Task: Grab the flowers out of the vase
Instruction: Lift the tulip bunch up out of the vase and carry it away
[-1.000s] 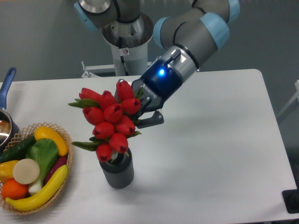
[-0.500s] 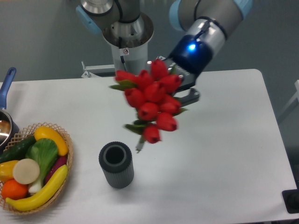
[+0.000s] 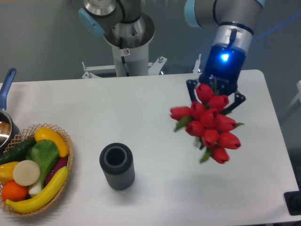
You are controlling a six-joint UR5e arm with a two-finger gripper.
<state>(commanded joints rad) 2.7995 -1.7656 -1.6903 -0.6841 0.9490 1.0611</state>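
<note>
The flowers (image 3: 209, 122), a bunch of red tulip buds with green leaves, hang in the air over the right half of the table. My gripper (image 3: 215, 92) is shut on the top of the bunch, its dark fingers showing either side of the uppermost buds. The vase (image 3: 117, 165), a dark grey ribbed cylinder, stands upright and empty on the table at front left, well apart from the bunch.
A wicker basket (image 3: 64, 186) of toy vegetables sits at the front left edge. A blue-handled pot (image 3: 5, 92) pokes in from the left edge. The arm's base column (image 3: 126, 44) stands behind the table's far edge.
The gripper has carried the flowers up out of the vase and to the right across the table. The vase stays in place, now empty.
</note>
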